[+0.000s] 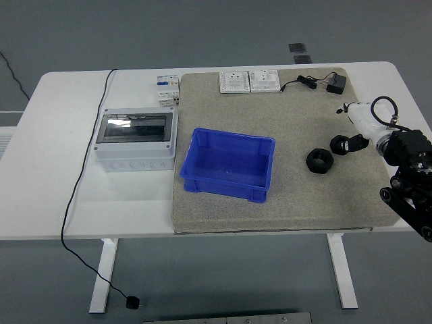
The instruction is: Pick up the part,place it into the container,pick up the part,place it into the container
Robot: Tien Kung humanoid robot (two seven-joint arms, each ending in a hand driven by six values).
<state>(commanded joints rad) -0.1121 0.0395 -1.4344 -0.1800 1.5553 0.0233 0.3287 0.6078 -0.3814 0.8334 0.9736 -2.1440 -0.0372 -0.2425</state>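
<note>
A blue open container (228, 164) stands on the left part of the grey mat (223, 219), and nothing shows inside it. A black ring-shaped part (318, 160) lies flat on the mat to its right. A second small black part (343, 144) sits just beyond it, right against my right hand (364, 125). That hand's white shell reaches in from the right edge on a black arm (410, 182). Whether the hand grips the small part is unclear. My left arm is out of the picture.
A grey electrical box (135, 140) with a clear lid stands left of the mat, with a small breaker (168, 89) behind it. Two white socket plates (249, 81) and a black adapter (336, 85) with its cord lie along the mat's far edge. A black cable (81, 182) hangs off the table's left.
</note>
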